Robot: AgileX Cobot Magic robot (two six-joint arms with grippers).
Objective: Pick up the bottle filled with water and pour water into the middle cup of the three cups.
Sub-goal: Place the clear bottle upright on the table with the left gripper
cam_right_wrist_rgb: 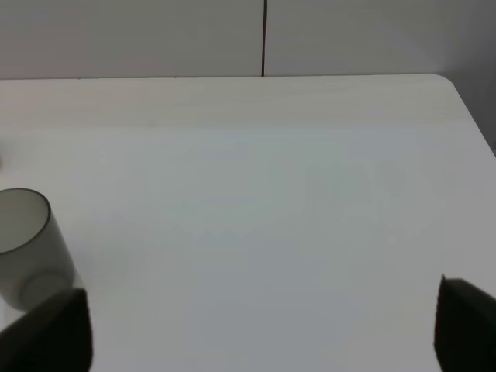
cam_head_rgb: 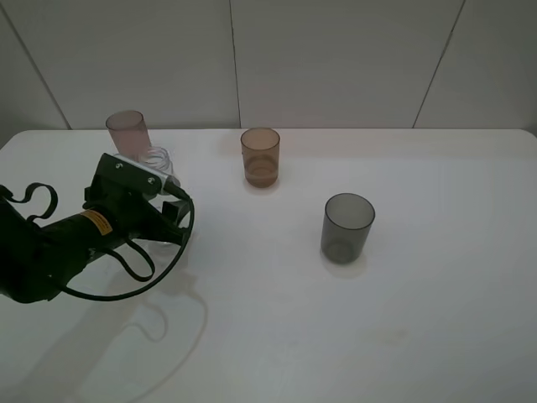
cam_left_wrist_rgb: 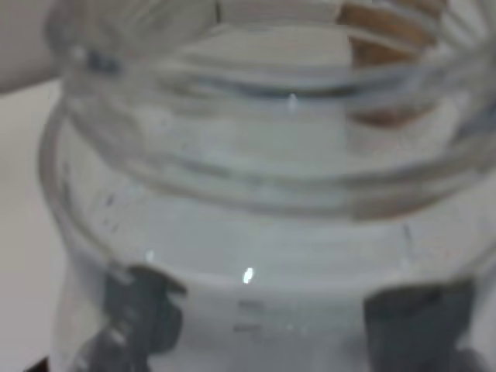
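Right gripper (cam_right_wrist_rgb: pixel 260 325) spread wide, nothing in it. Left gripper (cam_left_wrist_rgb: pixel 279 325) clamped on the bottle (cam_left_wrist_rgb: pixel 256 194) at table (cam_head_rgb: pixel 268 336) left; we see clear liquid below its threaded neck. Dark grey cup (cam_head_rgb: pixel 347 227) nearest, middle cup (cam_head_rgb: pixel 260 157) further back, mauve cup (cam_head_rgb: pixel 127 133) just behind the bottle.

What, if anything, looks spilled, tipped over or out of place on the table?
Nothing stands out. The mauve cup, the middle cup and the grey cup all stand upright, and no water shows on the table. The bottle, gripped by the left pincer, looks upright too.
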